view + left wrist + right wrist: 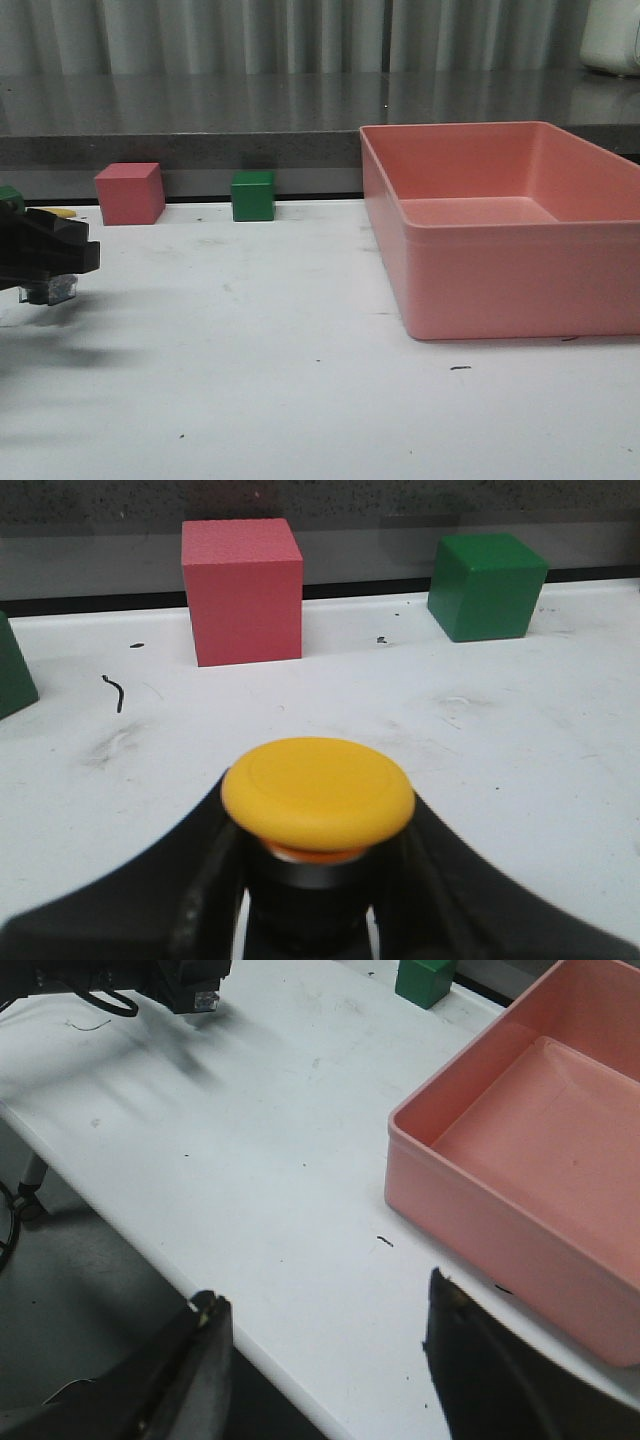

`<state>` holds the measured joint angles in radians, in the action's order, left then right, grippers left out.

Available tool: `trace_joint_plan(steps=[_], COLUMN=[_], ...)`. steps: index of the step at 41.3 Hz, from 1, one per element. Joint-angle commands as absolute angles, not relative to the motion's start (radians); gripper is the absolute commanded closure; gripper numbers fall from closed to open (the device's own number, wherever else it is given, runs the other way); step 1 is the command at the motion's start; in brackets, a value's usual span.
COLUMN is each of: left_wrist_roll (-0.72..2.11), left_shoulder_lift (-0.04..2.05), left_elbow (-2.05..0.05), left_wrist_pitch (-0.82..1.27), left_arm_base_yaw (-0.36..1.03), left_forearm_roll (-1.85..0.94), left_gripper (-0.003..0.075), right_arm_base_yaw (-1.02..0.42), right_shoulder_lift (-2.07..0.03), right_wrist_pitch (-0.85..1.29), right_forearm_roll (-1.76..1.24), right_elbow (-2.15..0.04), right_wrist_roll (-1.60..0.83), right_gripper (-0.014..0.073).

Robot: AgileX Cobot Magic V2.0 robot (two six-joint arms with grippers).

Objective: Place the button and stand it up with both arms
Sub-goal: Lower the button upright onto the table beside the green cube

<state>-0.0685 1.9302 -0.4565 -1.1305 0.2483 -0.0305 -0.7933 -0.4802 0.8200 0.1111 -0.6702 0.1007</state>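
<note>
My left gripper [318, 810] is shut on the button [318, 795], its fingers on the black body just under the yellow-orange cap. In the front view the left gripper [60, 250] is at the far left, a little above the table. The button's pale terminal base [48, 290] sticks out below it, and the cap's edge shows just above the fingers. The left gripper also shows far off in the right wrist view [190, 985]. My right gripper [323, 1292] is open and empty over the table's front edge, out of the front view.
A pink cube [130, 193] and a green cube [252, 195] stand at the back by the grey ledge, both ahead of the left gripper. A second green cube [8, 197] is at the far left. A large pink bin [480, 270] fills the right side.
</note>
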Motion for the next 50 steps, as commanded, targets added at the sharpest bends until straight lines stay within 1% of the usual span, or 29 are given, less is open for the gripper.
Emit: trace_joint_plan(steps=[1,7,10,19,25,32,39,50], left_wrist_roll=[-0.076,-0.076,-0.076,-0.076,-0.076,-0.076,-0.076,-0.076], left_shoulder_lift=[1.891,1.891,1.891,1.891,1.891,1.877,1.796,1.579], left_elbow=[-0.460,-0.455,-0.455,-0.455,-0.455,-0.455,-0.444,-0.444], left_wrist_pitch=[-1.230,-1.230,-1.230,-1.230,-1.223,-1.128,-1.035,-0.683], left_arm_base_yaw=[0.247,0.247,0.247,0.247,0.247,0.247,0.247,0.247], left_forearm_roll=[-0.034,-0.034,-0.034,-0.034,-0.034,-0.034,-0.043,-0.046], left_gripper=[0.0571,0.0516,0.0476,0.0328,0.0274,0.0265,0.0257,0.0257], right_arm_base_yaw=[-0.787,-0.787,-0.787,-0.787,-0.787,-0.787,-0.787,-0.787], right_shoulder_lift=[-0.483,-0.483,-0.483,-0.483,-0.483,-0.483,-0.483,-0.483], right_wrist_pitch=[0.755,0.755,0.755,0.755,0.755,0.755,0.755,0.755], right_forearm_roll=[0.118,0.118,0.118,0.118,0.118,0.118,0.118,0.118], right_elbow=[-0.696,-0.696,-0.696,-0.696,-0.696,-0.696,-0.696,-0.696], right_wrist_roll=[0.093,0.093,0.093,0.093,0.093,0.093,0.093,0.093], right_gripper=[0.0147,0.0147,0.0147,0.0147,0.0147,0.0147,0.0147,0.0147])
